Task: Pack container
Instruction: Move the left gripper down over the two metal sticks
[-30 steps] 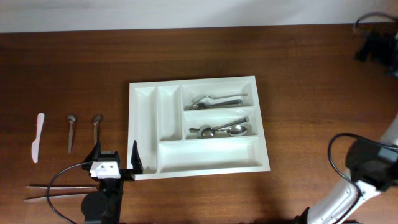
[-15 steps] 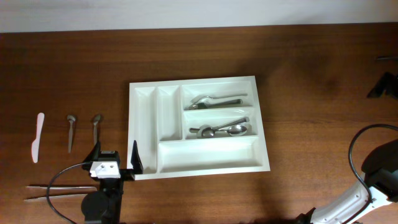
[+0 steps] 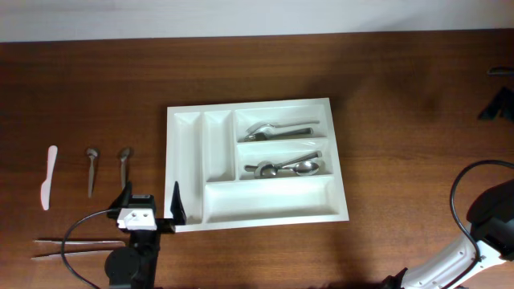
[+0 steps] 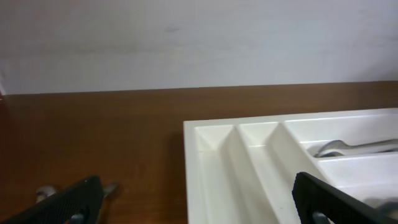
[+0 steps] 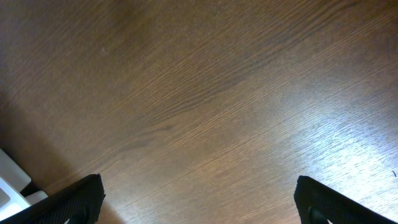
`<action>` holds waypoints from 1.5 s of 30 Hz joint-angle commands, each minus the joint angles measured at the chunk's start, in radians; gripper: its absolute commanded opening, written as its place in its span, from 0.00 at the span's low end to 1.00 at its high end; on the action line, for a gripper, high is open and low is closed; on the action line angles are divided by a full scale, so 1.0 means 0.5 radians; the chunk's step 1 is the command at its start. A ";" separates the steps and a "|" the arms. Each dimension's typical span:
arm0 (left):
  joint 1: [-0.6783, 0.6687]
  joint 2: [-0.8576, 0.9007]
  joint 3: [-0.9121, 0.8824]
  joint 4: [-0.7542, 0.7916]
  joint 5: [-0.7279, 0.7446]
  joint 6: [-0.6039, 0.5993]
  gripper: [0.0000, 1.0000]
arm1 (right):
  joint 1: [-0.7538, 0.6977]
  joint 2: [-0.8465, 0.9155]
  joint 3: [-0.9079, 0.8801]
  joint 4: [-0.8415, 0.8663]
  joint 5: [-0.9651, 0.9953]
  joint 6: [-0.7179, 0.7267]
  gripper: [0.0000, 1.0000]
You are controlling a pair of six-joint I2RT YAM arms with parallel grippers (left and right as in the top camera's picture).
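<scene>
**Container** (image 3: 269,201): white cutlery tray, flat on the middle of the brown tabletop (image 3: 401,160). Two narrow slots stand at its left, three wide ones at its right.

**Top wide slot:** steel cutlery (image 3: 279,129), lying sideways.

**Middle wide slot:** steel spoons (image 3: 287,167), also sideways.

**Left of the tray, well apart from it:**
- plastic knife (image 3: 49,177), white
- small spoon (image 3: 91,170)
- second small spoon (image 3: 124,164) just beside the first, both lengthwise
- pair of thin sticks (image 3: 48,239), nearer the robot, lying crosswise

**Left gripper** (image 3: 150,202): at the tray's near left corner, jaws wide, holding nothing. One finger is over the rim; it does not touch.

**Right gripper** (image 5: 199,202): far right, over bare wood, jaws wide, holding nothing.
</scene>
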 commanded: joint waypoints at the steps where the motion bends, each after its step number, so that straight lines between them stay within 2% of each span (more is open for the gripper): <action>1: -0.008 -0.008 -0.005 -0.001 0.127 -0.026 0.99 | 0.003 -0.002 -0.005 0.005 -0.011 0.017 0.99; 4: -0.008 0.014 -0.004 -0.001 0.127 -0.176 0.99 | 0.004 -0.002 -0.005 0.005 -0.011 0.017 0.99; 8: -0.006 0.041 0.047 0.022 0.102 -0.244 0.99 | 0.004 -0.002 -0.005 0.005 -0.011 0.017 0.99; 11: 0.002 0.098 0.234 -0.008 0.025 -0.246 0.99 | 0.004 -0.002 -0.005 0.005 -0.011 0.017 0.99; 13: 0.005 0.142 0.338 -0.114 0.024 -0.246 0.99 | 0.004 -0.002 -0.005 0.005 -0.011 0.017 0.99; 19: 0.005 0.204 0.365 -0.725 0.027 -0.242 0.99 | 0.004 -0.002 -0.005 0.005 -0.011 0.017 0.99; 26: 0.005 0.255 0.562 -0.747 0.067 -0.232 0.99 | 0.004 -0.002 -0.005 0.005 -0.011 0.017 0.99; 30: 0.016 0.574 0.943 -1.124 0.066 -0.246 0.99 | 0.004 -0.002 -0.005 0.005 -0.010 0.017 0.99; 31: 0.040 0.778 1.145 -1.379 0.068 -0.293 0.99 | 0.004 -0.002 -0.005 0.005 -0.011 0.017 0.99; 33: 0.065 1.029 1.360 -1.626 0.173 -0.312 0.99 | 0.004 -0.002 -0.005 0.005 -0.011 0.017 0.99; 36: 0.066 1.323 1.509 -1.744 0.515 -0.296 0.99 | 0.004 -0.002 -0.005 0.005 -0.011 0.017 0.99; 37: 0.067 1.388 1.518 -1.746 0.517 -0.270 0.99 | 0.004 -0.002 -0.005 0.005 -0.011 0.017 0.99; 38: 0.073 1.464 1.528 -1.750 0.430 -0.319 0.99 | 0.004 -0.002 -0.005 0.005 -0.011 0.017 0.99; 39: 0.096 1.550 1.548 -1.790 0.257 -0.536 0.99 | 0.004 -0.002 -0.005 0.005 -0.011 0.017 0.99; 42: 0.249 1.746 1.633 -2.136 -0.278 -1.574 0.99 | 0.004 -0.002 -0.005 0.005 -0.011 0.017 0.99; 44: 0.396 1.817 1.656 -2.303 -0.374 -2.023 0.99 | 0.004 -0.002 -0.005 0.005 -0.011 0.017 0.99; 45: 0.469 1.830 1.655 -2.330 -0.378 -2.153 0.99 | 0.004 -0.002 -0.005 0.005 -0.011 0.017 0.99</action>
